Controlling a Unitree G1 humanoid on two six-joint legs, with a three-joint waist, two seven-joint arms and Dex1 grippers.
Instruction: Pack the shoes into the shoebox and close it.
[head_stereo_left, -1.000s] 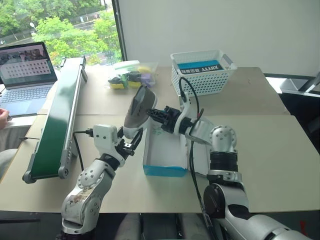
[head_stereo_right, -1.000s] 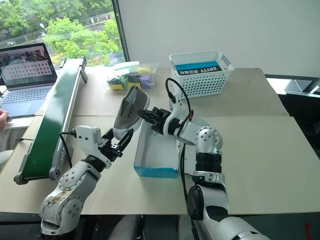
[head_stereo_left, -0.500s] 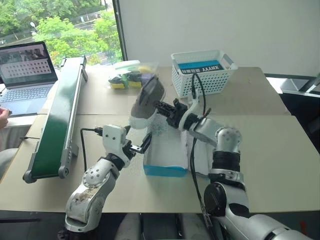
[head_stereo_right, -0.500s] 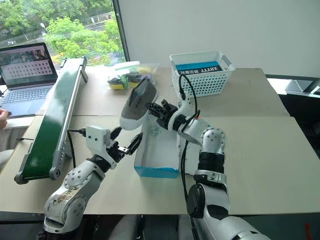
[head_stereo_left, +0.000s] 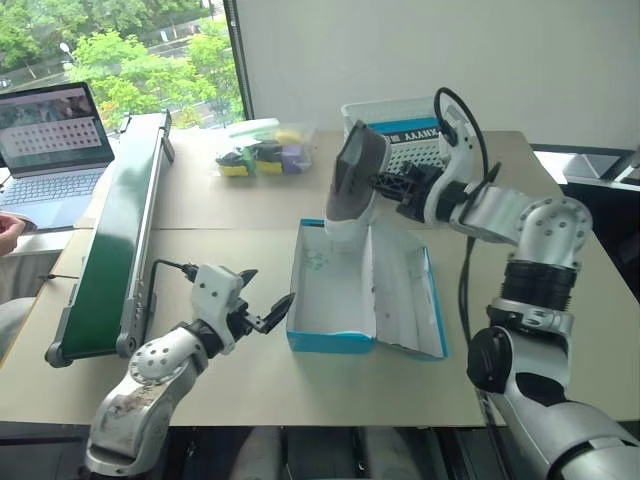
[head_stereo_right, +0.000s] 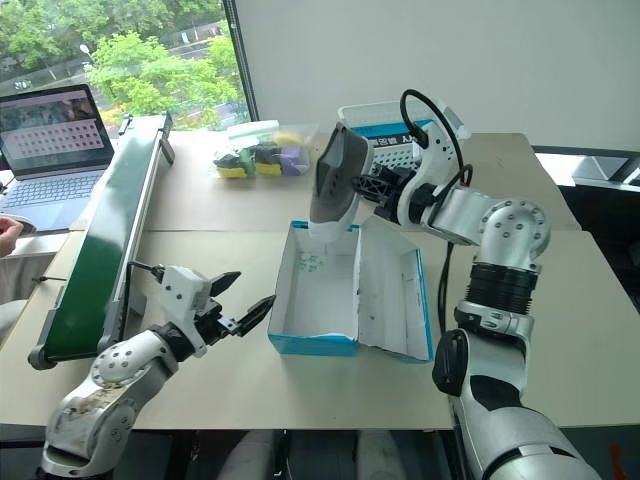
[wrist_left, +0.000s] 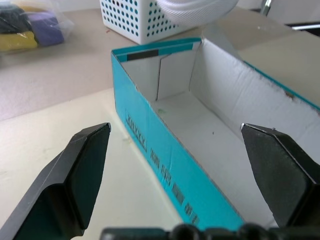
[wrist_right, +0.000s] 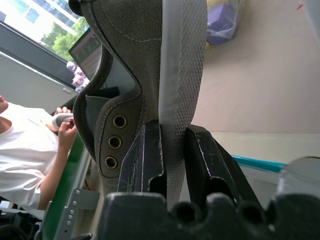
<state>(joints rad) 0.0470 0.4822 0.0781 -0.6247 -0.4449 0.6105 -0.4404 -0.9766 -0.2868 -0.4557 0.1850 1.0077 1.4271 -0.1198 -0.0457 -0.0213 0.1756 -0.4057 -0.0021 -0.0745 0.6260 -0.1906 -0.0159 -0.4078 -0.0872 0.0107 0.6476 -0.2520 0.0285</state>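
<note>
The shoebox lies open near the front edge of the surface, its lid folded flat to the right, and its white inside is bare, so nothing is packed yet. One shoe hangs in the air over the far end of the shoebox, toe down and sole facing the white basket at the back edge. The right tool is pinching it by the side wall near the lace eyelets, one finger against the outside of the upper and one against the sole (the right wrist view shows this plainly). The left tool hovers just beside the shoebox's left wall, well above the surface, its fingers spread wide and holding nothing.

By my reckoning the job is at an early stage: this shoe has to go down into the shoebox, a second shoe, which I cannot spot anywhere, has to follow, and then the lid must be swung over and shut.
</note>
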